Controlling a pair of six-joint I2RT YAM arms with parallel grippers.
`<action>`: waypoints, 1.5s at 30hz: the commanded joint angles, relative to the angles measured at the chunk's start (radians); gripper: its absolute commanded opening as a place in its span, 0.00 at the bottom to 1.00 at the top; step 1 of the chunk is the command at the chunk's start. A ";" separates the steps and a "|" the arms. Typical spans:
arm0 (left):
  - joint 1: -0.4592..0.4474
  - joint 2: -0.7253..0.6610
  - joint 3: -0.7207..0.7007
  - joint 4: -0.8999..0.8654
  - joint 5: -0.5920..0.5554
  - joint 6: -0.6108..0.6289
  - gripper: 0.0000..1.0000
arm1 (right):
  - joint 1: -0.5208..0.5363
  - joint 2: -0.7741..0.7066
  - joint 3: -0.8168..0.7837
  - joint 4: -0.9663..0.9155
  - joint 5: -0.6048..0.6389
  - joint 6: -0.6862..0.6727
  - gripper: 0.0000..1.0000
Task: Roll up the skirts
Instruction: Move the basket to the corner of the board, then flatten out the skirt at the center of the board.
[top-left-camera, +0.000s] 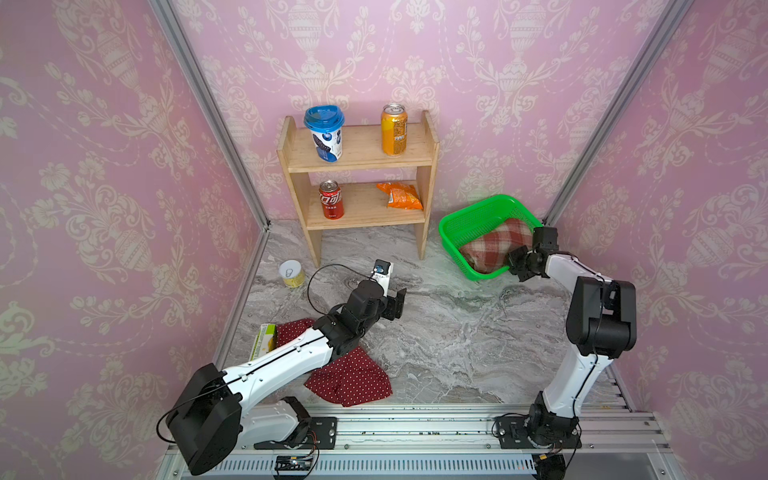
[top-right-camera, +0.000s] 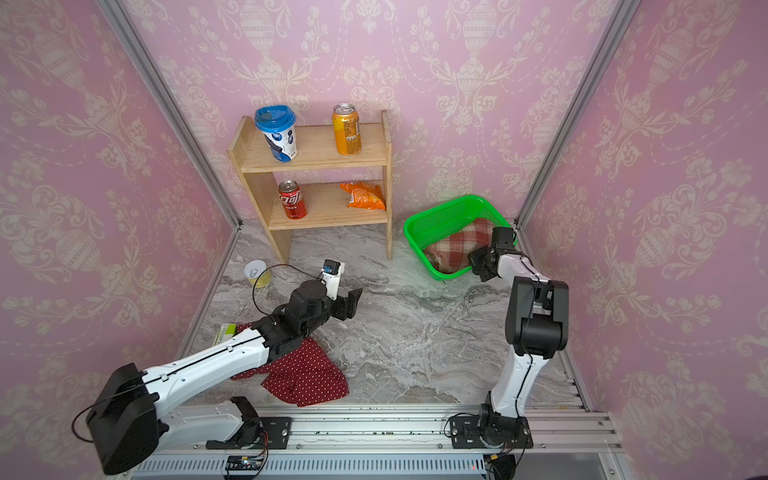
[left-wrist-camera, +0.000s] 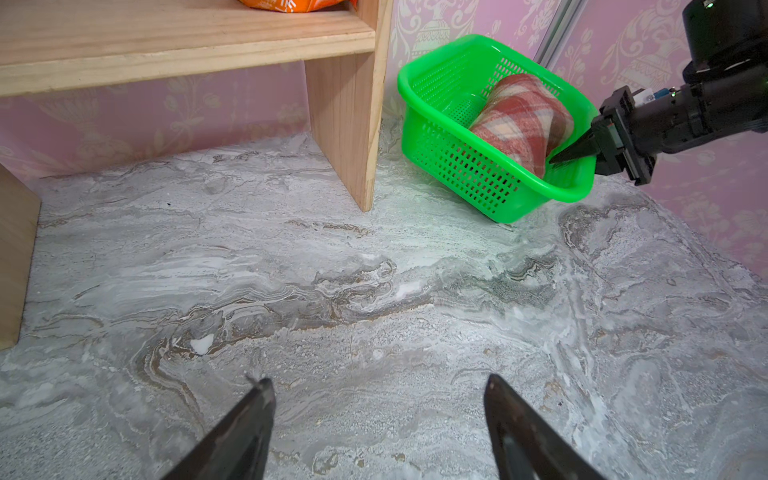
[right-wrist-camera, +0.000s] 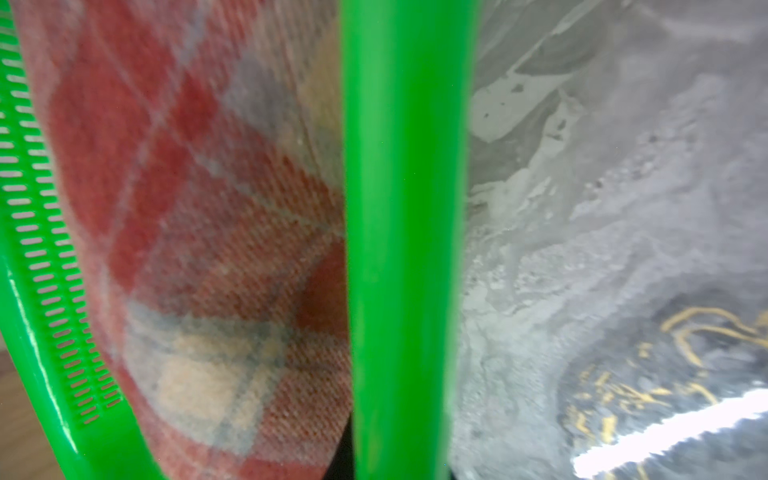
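The left arm is stretched low and forward over the tabletop (top-left-camera: 457, 332), its forearm passing above the polka-dot skirt (top-left-camera: 353, 378), which is spread flat near the front edge and partly hidden by the arm. The left fingers (left-wrist-camera: 249, 436) are spread wide over bare marble. The right arm is raised and bent at the elbow, its wrist brought to the near rim of the green basket (top-left-camera: 469, 224) by the back right corner. The right fingers (left-wrist-camera: 575, 150) are seen at that rim, just beside the rolled plaid skirt (top-left-camera: 492, 247) lying inside; they are nearly closed. A broad open stretch of tabletop is left between the arms, bounded at the back by the wooden shelf (top-left-camera: 357, 166).
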 joint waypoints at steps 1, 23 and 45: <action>0.004 0.007 -0.019 0.012 0.011 -0.015 0.80 | 0.023 0.040 0.112 -0.070 0.005 0.061 0.55; 0.199 -0.126 0.089 -0.138 -0.006 -0.041 0.85 | 0.563 -0.645 -0.400 -0.121 0.341 -0.570 1.00; 0.366 -0.233 0.061 -0.212 0.074 -0.132 0.86 | 1.258 -0.227 -0.339 0.126 -0.017 -0.850 0.97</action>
